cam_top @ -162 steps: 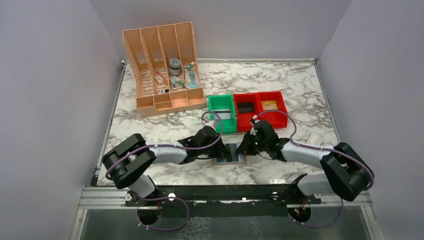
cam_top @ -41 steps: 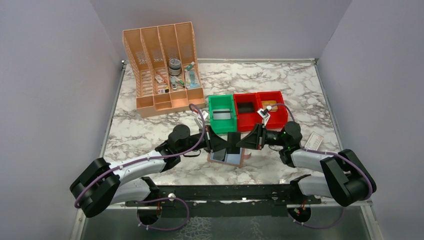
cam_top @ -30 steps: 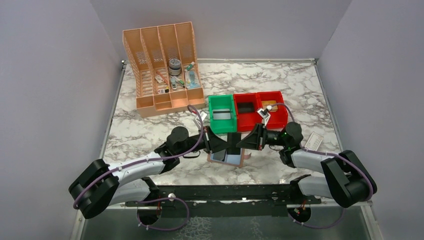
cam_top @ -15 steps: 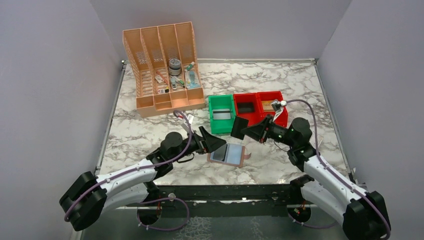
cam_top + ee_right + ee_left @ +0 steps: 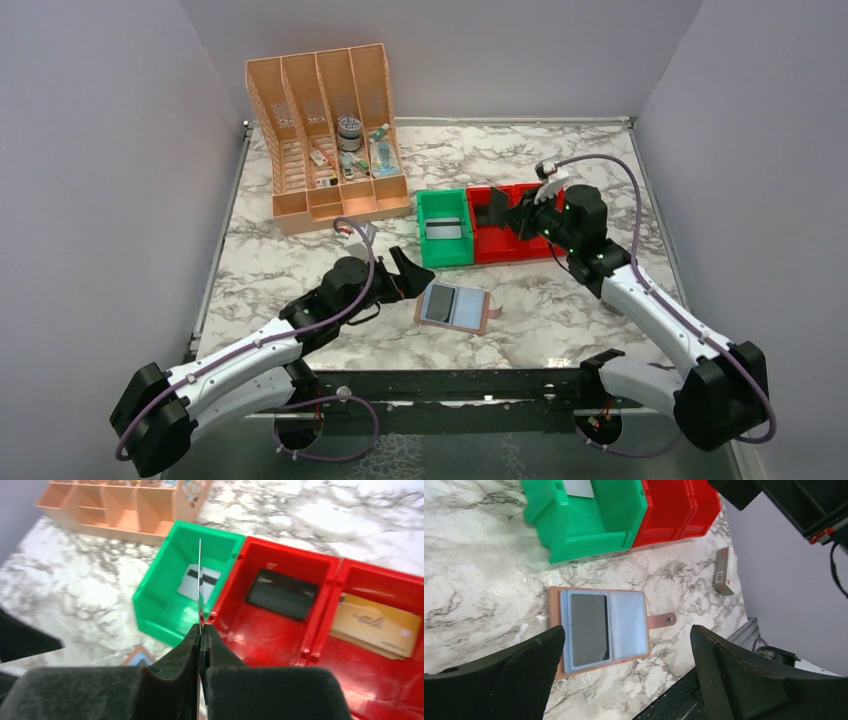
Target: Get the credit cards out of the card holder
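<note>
The card holder [image 5: 455,305] lies open on the marble, its brown tab [image 5: 661,621] pointing right. One dark credit card [image 5: 589,629] sits in its left blue-grey pocket. My left gripper [image 5: 408,280] hovers just left of the holder, open and empty; in the left wrist view the gripper [image 5: 627,630] frames the holder. My right gripper [image 5: 517,215] is shut on another dark credit card [image 5: 497,208], held upright above the middle red bin. The right wrist view shows that card [image 5: 200,580] edge-on beyond the gripper [image 5: 201,627].
The green bin [image 5: 155,587] holds a grey card [image 5: 192,587]. The middle red bin [image 5: 240,625] holds a dark card [image 5: 282,594], the right red bin [image 5: 395,580] a tan one [image 5: 375,625]. An orange organiser [image 5: 325,130] stands back left. A white box [image 5: 725,571] lies right.
My left gripper opened, let go of the card and drew back to the left. My right arm carried the card up and away from the holder to above the bins.
</note>
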